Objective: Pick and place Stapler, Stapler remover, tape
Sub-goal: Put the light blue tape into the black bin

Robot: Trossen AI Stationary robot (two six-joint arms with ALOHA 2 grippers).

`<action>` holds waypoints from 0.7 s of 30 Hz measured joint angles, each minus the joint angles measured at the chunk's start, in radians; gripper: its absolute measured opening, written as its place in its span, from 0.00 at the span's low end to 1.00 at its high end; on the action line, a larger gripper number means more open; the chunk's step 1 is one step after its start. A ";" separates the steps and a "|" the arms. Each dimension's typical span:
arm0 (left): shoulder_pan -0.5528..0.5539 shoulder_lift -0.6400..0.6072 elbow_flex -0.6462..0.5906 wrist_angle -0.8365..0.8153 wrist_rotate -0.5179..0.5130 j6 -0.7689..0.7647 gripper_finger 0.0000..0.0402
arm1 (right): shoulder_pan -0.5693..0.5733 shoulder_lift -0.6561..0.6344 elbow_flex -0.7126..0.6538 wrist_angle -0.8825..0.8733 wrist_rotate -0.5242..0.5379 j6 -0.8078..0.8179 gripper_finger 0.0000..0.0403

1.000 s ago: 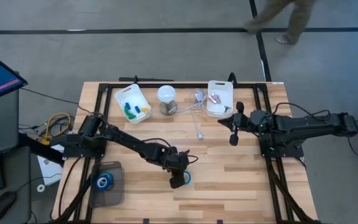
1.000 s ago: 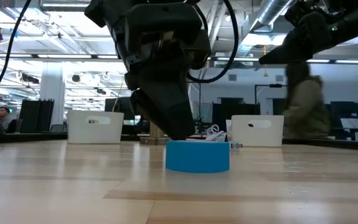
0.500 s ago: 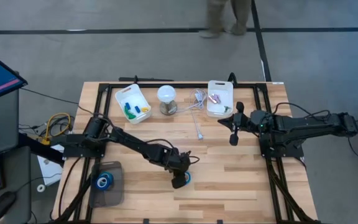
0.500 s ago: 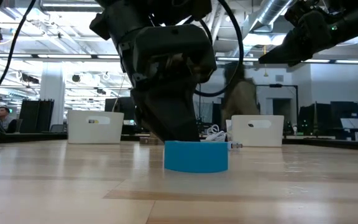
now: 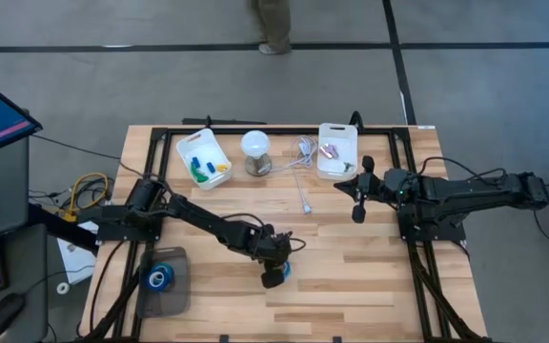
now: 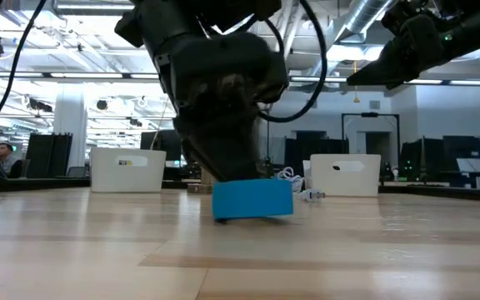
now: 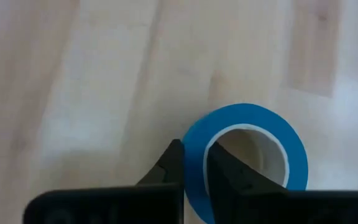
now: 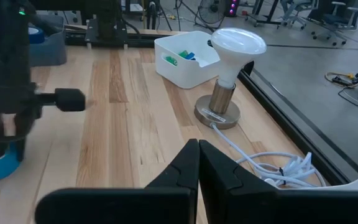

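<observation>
A blue tape roll point(image 7: 247, 149) with a pale core lies near the middle of the wooden table point(image 5: 351, 276). My left gripper point(image 5: 274, 276) is shut on its wall. In the low view the roll point(image 6: 252, 200) sits slightly tilted under the gripper. Another blue roll point(image 5: 157, 277) lies flat in a grey bin point(image 5: 174, 300) at the near left. My right gripper point(image 5: 357, 211) hangs shut over the table's right side, holding nothing. I cannot pick out the stapler or the stapler remover. My left gripper pinches the roll's wall point(image 7: 194, 171) on the side nearest the arm, with one finger point(image 7: 222, 171) inside the core hole and the other finger point(image 7: 169, 168) outside. The fingers slant down from the table's left. The roll is tilted; I cannot tell whether it is clear of the table.
Along the far edge stand a white bin point(image 5: 203, 157) with small coloured items, a bulb lamp point(image 5: 255, 148) with its white cable point(image 5: 303, 181), and a second white bin point(image 5: 336, 151). A person walks on the floor beyond the table.
My left gripper has sunk a little onto the tape roll and shut on its wall. The roll has shifted slightly toward the arm and tipped from lying flat. The person beyond the table has walked toward the left.
</observation>
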 joint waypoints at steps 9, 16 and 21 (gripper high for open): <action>0.001 -0.190 -0.002 -0.319 -0.181 -0.019 0.04 | -0.002 0.000 0.000 -0.006 0.003 -0.003 0.00; -0.075 -0.373 0.000 -0.629 -0.291 -0.213 0.04 | -0.002 0.000 0.000 -0.009 0.003 -0.003 0.00; -0.188 -0.469 0.000 -0.847 -0.319 -0.446 0.04 | -0.002 0.000 0.000 -0.009 0.003 -0.003 0.00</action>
